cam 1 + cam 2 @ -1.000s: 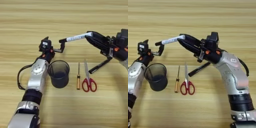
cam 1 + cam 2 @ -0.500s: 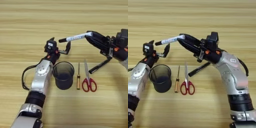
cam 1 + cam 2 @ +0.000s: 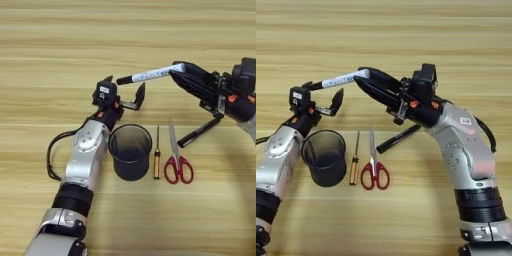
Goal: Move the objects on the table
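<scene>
The white-barrelled marker [image 3: 150,75] is off the table, held nearly level with its black cap pointing toward the robot's left; the right gripper [image 3: 363,79] is clenched on its white end. The capped end is well above the spread fingers of the left gripper [image 3: 125,87], whose claw is released and, as far as can be seen, not touching the marker. Just below the left gripper the black mesh pen cup [image 3: 130,158] stands upright on the wooden table [image 3: 60,40], close against the left forearm. The slim all-black marker [image 3: 199,132] lies slanted on the table under the right arm. Between it and the cup lie a small screwdriver [image 3: 157,160] with a yellowish handle and red-handled scissors [image 3: 176,161], side by side, blades pointing away from the robot
</scene>
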